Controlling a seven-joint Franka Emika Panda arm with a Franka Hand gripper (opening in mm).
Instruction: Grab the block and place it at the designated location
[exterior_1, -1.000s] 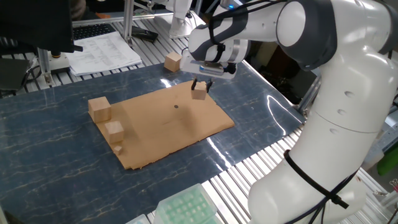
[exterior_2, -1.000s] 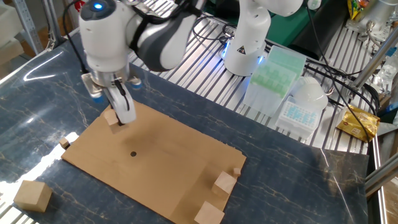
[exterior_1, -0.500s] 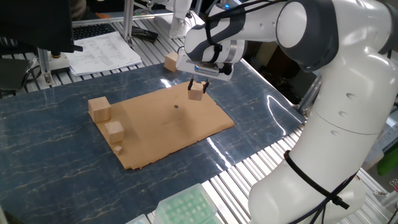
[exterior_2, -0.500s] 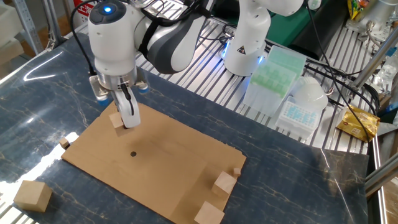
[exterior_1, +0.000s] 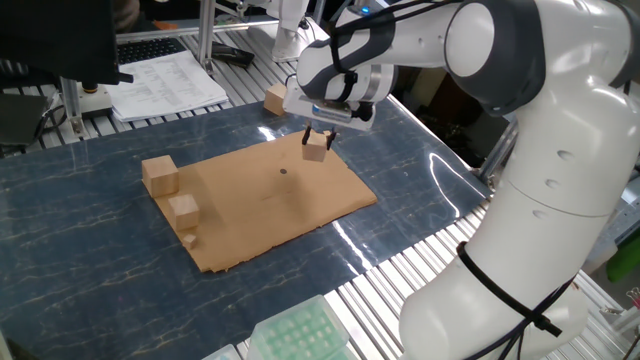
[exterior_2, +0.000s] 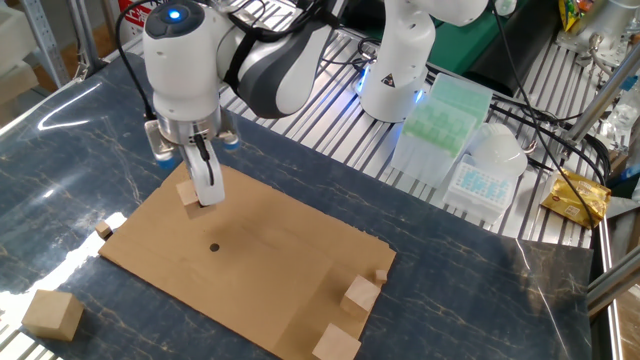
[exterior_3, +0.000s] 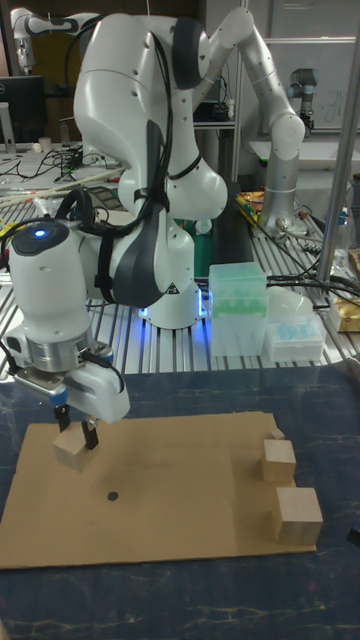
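My gripper (exterior_1: 318, 141) (exterior_2: 197, 188) (exterior_3: 75, 436) is shut on the block (exterior_1: 317, 150) (exterior_2: 189, 194) (exterior_3: 70, 449), a small light-brown wooden cube. It holds the block low over one corner area of the brown cardboard sheet (exterior_1: 262, 205) (exterior_2: 262, 262) (exterior_3: 180, 505). The cube does not touch the sheet. The designated location, a black dot (exterior_1: 283, 170) (exterior_2: 213, 247) (exterior_3: 113, 494), lies in the middle of the sheet a short way from the block, uncovered.
At the sheet's opposite end stand a larger cube (exterior_1: 159, 174) (exterior_2: 336, 344), a medium cube (exterior_1: 183, 209) (exterior_2: 360, 296) and a tiny one (exterior_1: 189, 240). Another cube (exterior_1: 276, 99) (exterior_2: 52, 313) sits on the dark table beyond the sheet. Green tip boxes (exterior_2: 436, 115) stand behind.
Over the last second the gripper shifted slightly with the block toward the dot. In the last half second it has hardly moved.
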